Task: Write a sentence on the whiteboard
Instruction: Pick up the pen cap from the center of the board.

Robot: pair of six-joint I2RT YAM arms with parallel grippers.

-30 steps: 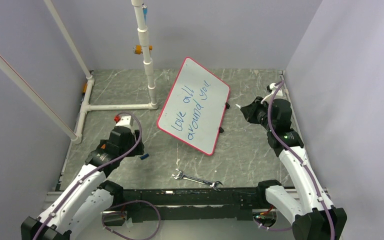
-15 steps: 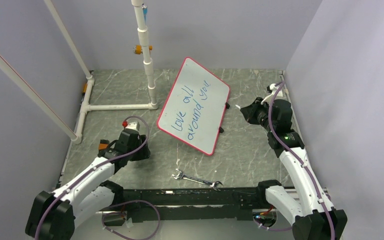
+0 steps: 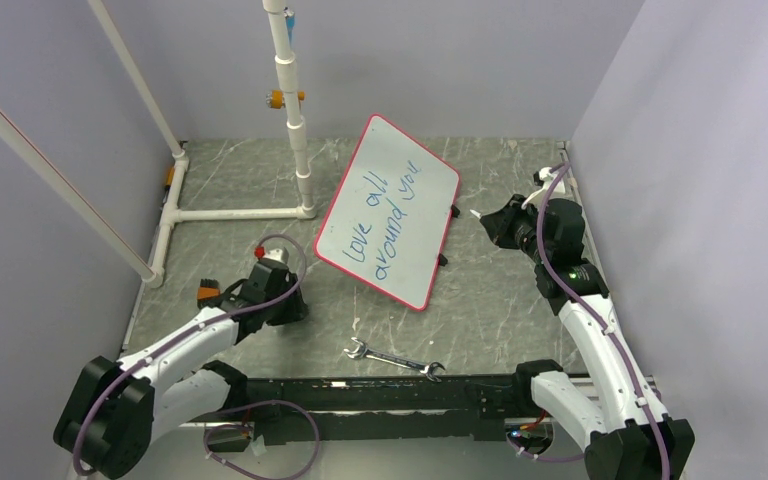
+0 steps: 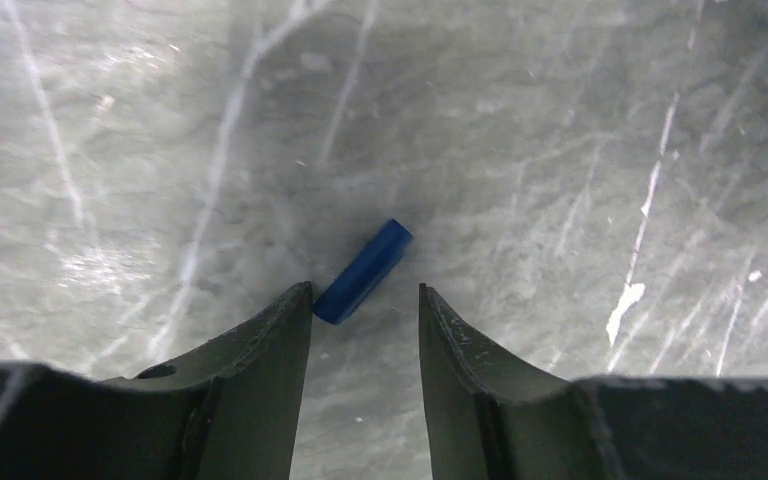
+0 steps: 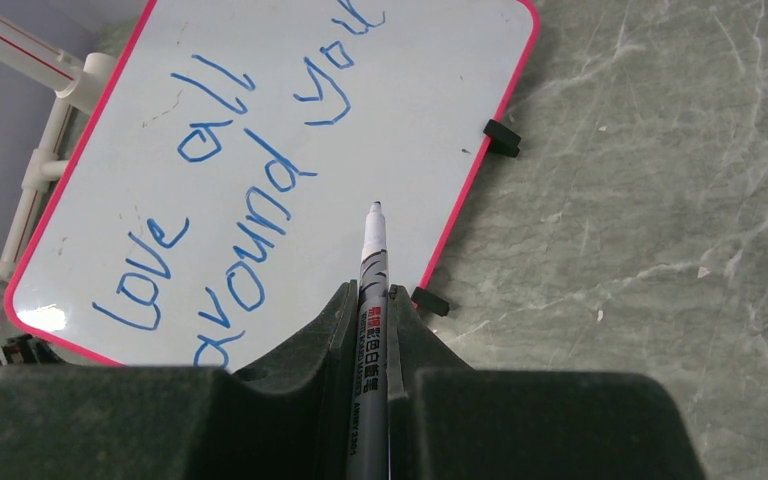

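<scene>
Marbled table (image 3: 500,290): skewed blue cap (image 4: 370,262) before the parted jaws of the left gripper (image 4: 365,292) — closing could flick it away. Meanwhile the right gripper (image 5: 370,300) clamps the marker (image 5: 373,255); tip bare.

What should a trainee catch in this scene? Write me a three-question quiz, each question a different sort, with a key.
1. True or false: the right gripper is shut on a marker whose tip is uncapped.
2. What lies on the table just ahead of the left gripper, whose jaws stand apart?
A. a spanner
B. a small blue cap
C. an eraser
3. Fill in the missing word: the blue sentence on the whiteboard reads "love all ____ you".

Key: 1 true; 2 B; 3 around.
</scene>
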